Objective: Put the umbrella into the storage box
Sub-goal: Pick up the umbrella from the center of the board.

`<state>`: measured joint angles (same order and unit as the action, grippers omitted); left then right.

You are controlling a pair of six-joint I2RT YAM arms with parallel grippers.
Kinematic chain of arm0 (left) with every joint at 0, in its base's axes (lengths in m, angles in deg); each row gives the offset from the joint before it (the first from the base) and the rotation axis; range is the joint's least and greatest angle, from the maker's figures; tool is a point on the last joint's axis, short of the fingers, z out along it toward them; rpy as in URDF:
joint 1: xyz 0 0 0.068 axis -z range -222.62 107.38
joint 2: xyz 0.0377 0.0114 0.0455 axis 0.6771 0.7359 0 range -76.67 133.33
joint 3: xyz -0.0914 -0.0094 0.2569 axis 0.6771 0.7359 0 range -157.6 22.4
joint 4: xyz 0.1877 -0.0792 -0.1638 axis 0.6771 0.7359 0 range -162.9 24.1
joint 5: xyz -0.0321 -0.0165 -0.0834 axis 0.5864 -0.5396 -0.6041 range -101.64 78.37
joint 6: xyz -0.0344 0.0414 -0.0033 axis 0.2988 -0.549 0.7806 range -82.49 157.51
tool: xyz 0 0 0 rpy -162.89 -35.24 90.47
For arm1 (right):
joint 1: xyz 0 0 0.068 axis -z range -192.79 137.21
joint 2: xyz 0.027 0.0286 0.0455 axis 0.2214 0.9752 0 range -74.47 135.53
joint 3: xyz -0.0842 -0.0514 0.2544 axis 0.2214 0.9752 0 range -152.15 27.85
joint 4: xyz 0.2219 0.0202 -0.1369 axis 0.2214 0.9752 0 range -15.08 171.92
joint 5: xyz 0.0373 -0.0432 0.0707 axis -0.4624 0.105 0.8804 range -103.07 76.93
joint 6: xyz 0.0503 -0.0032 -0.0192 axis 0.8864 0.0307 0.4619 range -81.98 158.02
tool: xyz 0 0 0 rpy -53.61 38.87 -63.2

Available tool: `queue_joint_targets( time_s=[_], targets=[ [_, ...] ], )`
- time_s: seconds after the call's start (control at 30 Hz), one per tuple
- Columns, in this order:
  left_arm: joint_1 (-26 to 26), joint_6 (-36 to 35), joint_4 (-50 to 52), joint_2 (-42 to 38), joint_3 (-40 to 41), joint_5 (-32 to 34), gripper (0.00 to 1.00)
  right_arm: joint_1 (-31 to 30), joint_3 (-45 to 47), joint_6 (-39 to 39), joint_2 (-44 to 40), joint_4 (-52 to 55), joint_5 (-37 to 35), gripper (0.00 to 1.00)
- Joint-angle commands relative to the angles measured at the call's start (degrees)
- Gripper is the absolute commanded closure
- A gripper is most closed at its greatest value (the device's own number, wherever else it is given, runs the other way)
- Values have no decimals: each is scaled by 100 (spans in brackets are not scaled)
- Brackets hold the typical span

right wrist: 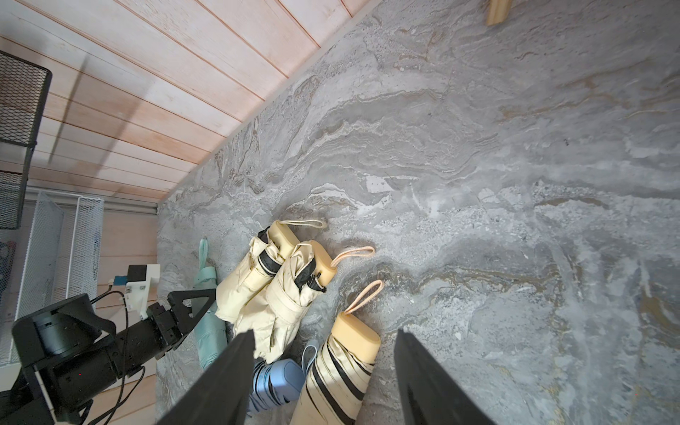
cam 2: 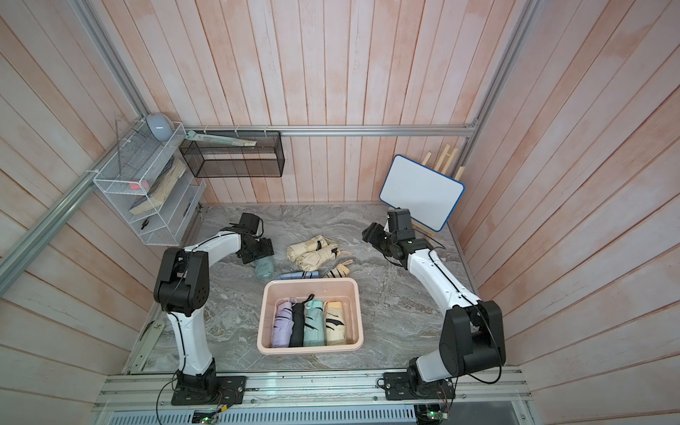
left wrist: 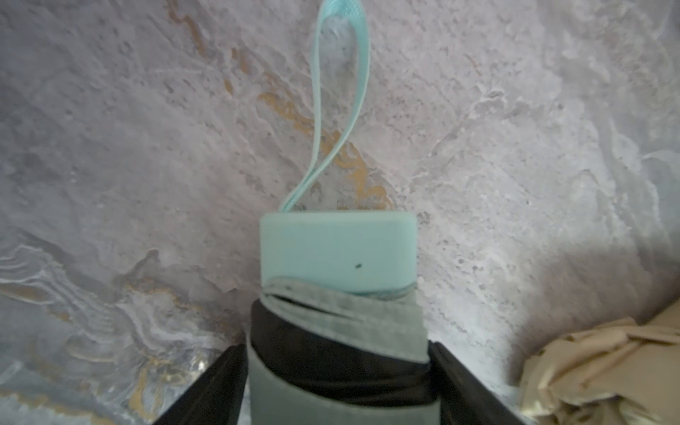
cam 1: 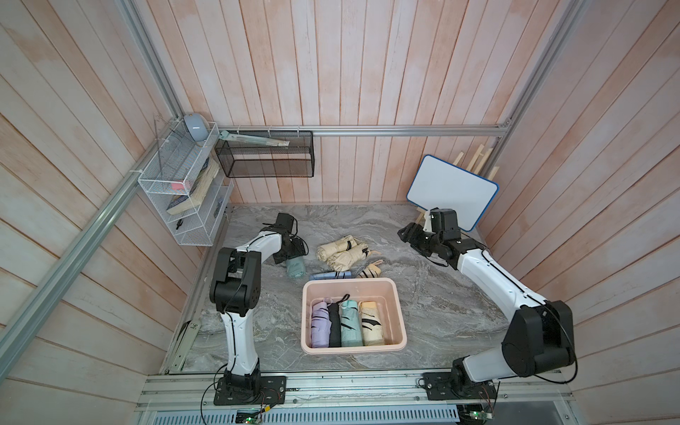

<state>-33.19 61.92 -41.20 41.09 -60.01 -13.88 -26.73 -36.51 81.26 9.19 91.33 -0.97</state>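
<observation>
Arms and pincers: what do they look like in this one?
The left arm and right arm have white shell links, bulky black joint housings and thin black cables running to black base plates. The left pincer and right pincer have flat, black, tapering fingers.

storage box (cam 1: 353,349): pale pink | lilac umbrella (cam 1: 319,327): black stripes; black umbrella (cam 1: 334,327): plain, seemingly; boxed mint umbrella (cam 1: 349,325): black marks; yellow umbrella (cam 1: 372,325): black marks | loose mint umbrella (left wrist: 338,250): black lining; blue umbrella (right wrist: 274,382): black stripes | table (cam 1: 441,301): grey marble, gold veins
</observation>
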Motion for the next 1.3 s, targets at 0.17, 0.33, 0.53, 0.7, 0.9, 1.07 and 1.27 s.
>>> queue_joint_targets(
  time_s=[0.17,0.33,0.53,0.7,0.9,1.07,1.27],
  targets=[
    [41,-46,158,293,-63,211,38,75,292,66,-422,-44,-58,35],
    [74,-59,201,167,-6,276,49,75,317,8,-537,27,-60,36],
    [76,20,173,-614,149,365,61,75,622,1,-733,151,-1,36],
    [105,69,421,-1468,81,299,66,74,790,-2,-896,238,69,36],
    [439,189,971,-2453,-133,320,66,75,911,-18,-1100,315,66,36],
    [1044,645,1366,-3024,-176,241,65,84,689,-497,-1274,926,-299,35],
    [2292,1490,1469,-3530,-4,397,64,110,519,-924,-1595,1551,-619,34]
  ],
)
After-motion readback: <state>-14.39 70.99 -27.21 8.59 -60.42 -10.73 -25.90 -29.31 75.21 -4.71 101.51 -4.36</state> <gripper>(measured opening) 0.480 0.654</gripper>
